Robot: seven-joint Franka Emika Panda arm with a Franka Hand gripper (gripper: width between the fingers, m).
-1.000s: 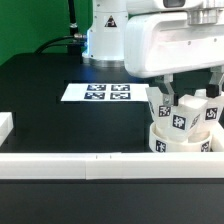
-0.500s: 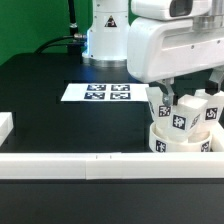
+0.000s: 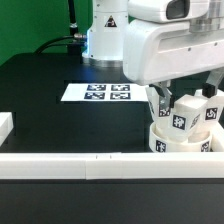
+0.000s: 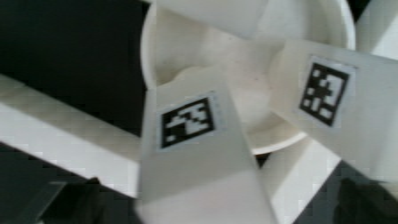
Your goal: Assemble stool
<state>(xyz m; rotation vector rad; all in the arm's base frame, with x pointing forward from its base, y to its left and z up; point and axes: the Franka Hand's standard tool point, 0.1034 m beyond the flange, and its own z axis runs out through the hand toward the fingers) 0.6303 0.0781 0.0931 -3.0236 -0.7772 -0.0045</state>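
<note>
The black bench [image 3: 50,110] fills most of the exterior view, with a long white border rail [image 3: 70,163] running along its near edge and a short white block [image 3: 5,125] of rail at the exterior view's left. The white Panda arm [image 3: 165,45] takes up the upper part of the exterior view's right, its base [image 3: 103,30] standing at the far side of the bench. The marker board [image 3: 97,93] lies flat on the bench near the middle, apart from everything else.

The stool sits at the exterior view's right, close behind the border rail. Its round seat [image 3: 182,140] lies flat on the bench, with black-and-white tags on its side wall. 3 legs show standing upright on the seat: 1 leg [image 3: 181,113] near the middle carrying a tag, a second leg [image 3: 211,110] just beside it toward the exterior view's right, partly cut by the frame edge, and a third leg to the left of the first.

The gripper [image 3: 163,100] hangs down over the seat, its dark fingers [image 3: 155,100] low beside the first leg; they are spread wide and not closed on anything. In the wrist view, 2 tagged white legs [image 4: 187,120] [image 4: 324,85] fill the picture over the pale curve of the seat [image 4: 231,95], too close and blurred to judge contact.
</note>
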